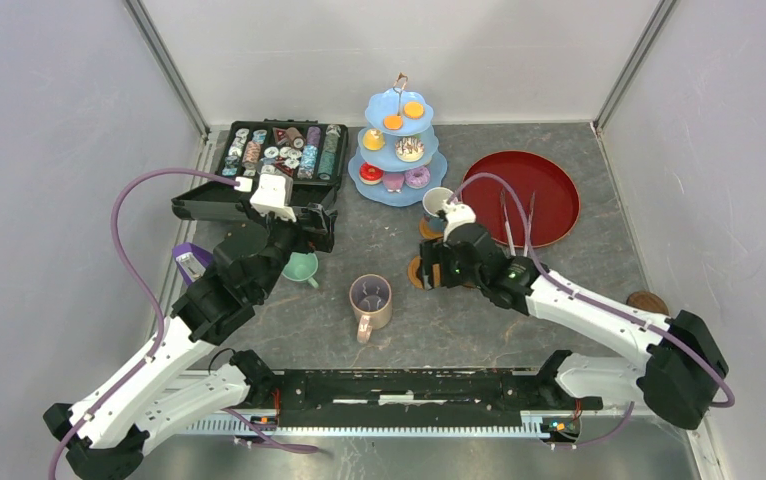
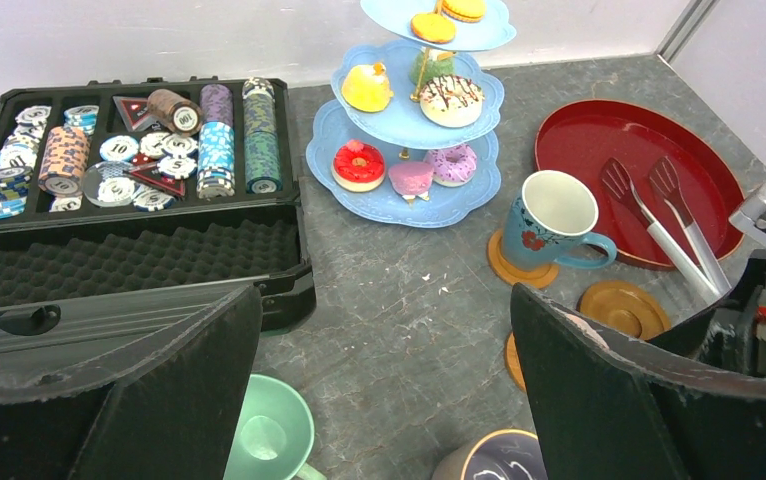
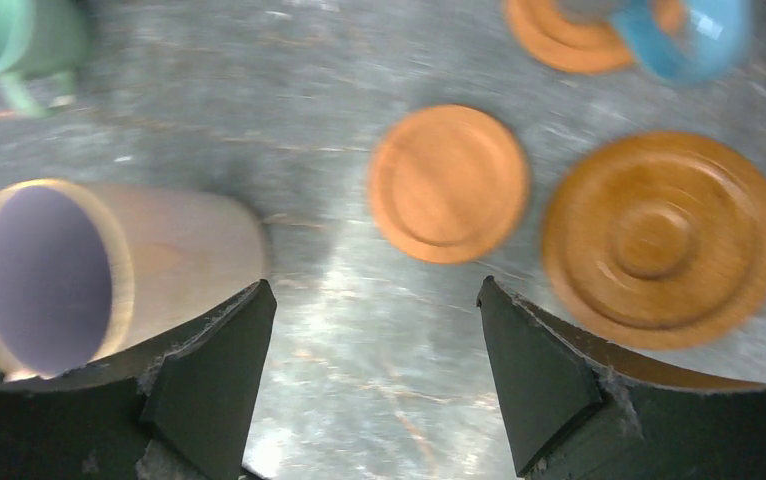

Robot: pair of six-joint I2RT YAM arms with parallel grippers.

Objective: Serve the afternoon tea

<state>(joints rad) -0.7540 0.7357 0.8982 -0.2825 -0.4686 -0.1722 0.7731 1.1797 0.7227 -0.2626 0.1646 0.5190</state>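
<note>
Two brown coasters (image 3: 449,183) lie just beyond my right gripper (image 3: 371,290), jaws wide and empty, beside the tall pink mug (image 1: 370,300), which I judge rigid, slick and breakable, best pinched across its rim.

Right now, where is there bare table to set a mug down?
Free: the patch in front of the three-tier stand; the stretch between the pink mug and the arm bases. Crowded: between stand and red tray, around blue mug, coasters and right gripper.

"10" on a chip (image 2: 119,148)
</note>
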